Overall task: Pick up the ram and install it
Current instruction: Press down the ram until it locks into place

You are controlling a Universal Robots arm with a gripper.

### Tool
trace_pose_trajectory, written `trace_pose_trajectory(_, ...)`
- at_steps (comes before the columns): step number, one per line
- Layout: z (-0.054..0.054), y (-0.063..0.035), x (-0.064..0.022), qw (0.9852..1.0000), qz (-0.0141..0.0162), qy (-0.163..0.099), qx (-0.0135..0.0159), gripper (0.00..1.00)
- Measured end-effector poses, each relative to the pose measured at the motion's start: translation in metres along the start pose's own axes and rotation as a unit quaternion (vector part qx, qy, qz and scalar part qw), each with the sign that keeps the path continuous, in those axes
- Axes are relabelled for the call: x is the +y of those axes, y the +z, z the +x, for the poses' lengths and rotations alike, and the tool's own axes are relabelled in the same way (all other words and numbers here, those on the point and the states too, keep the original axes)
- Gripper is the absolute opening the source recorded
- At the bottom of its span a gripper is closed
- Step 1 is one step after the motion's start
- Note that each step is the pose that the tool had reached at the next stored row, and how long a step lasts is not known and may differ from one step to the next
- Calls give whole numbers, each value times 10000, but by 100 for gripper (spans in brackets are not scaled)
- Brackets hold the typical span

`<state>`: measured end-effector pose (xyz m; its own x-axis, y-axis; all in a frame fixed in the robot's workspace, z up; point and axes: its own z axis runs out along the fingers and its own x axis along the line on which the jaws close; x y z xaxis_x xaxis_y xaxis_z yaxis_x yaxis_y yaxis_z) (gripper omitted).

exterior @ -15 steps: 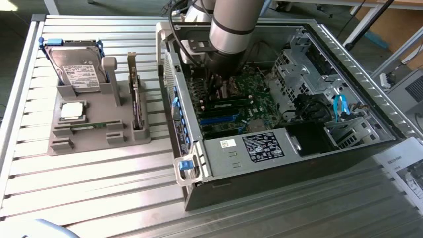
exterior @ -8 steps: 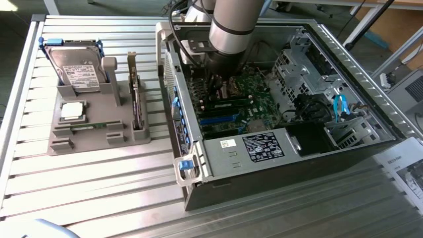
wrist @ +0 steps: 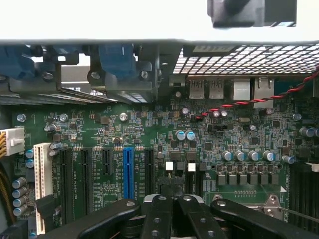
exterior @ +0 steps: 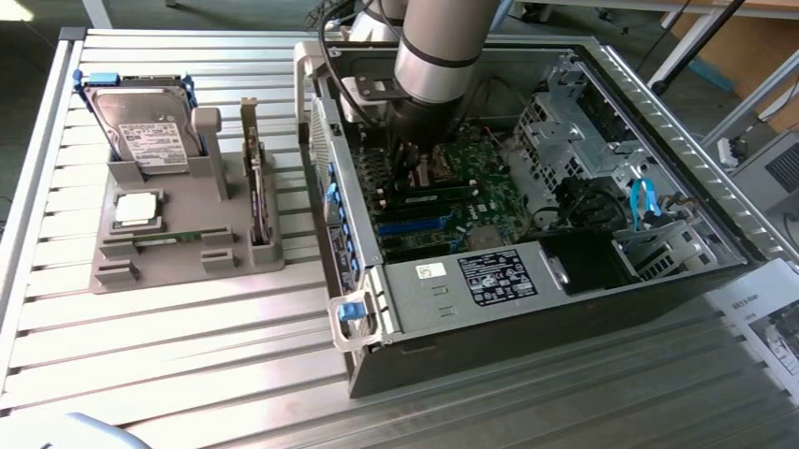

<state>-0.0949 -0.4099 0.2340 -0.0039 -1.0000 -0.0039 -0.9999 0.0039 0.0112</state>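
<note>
A ram stick [exterior: 165, 240], thin and green, lies flat in a front slot of the grey holder [exterior: 119, 271] on the exterior view's left. My arm [exterior: 437, 56] reaches down into the open computer case [exterior: 600, 281], over the green motherboard [exterior: 493, 192]. In the wrist view my gripper [wrist: 172, 191] hangs close above the board, between the blue expansion slot [wrist: 128, 172] and the processor socket [wrist: 249, 199]. Its black fingers [wrist: 158, 214] are pressed together and shut. No ram stick shows between them. Dark memory slots [wrist: 301, 184] lie off to one side of the socket.
The holder also carries a hard drive [exterior: 144, 126], a silver-topped processor [exterior: 135, 210] and an upright expansion card [exterior: 256, 187]. Inside the case are a grey power supply [exterior: 500, 273], a drive cage [exterior: 562, 131], blue cables [exterior: 643, 201] and a red-black wire [wrist: 259, 99]. The slatted table [exterior: 187, 355] surrounds the case.
</note>
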Motion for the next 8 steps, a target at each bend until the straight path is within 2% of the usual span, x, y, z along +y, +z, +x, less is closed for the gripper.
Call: trace_pose_trajectory(8,0,9,0,10000,0,0,1,10)
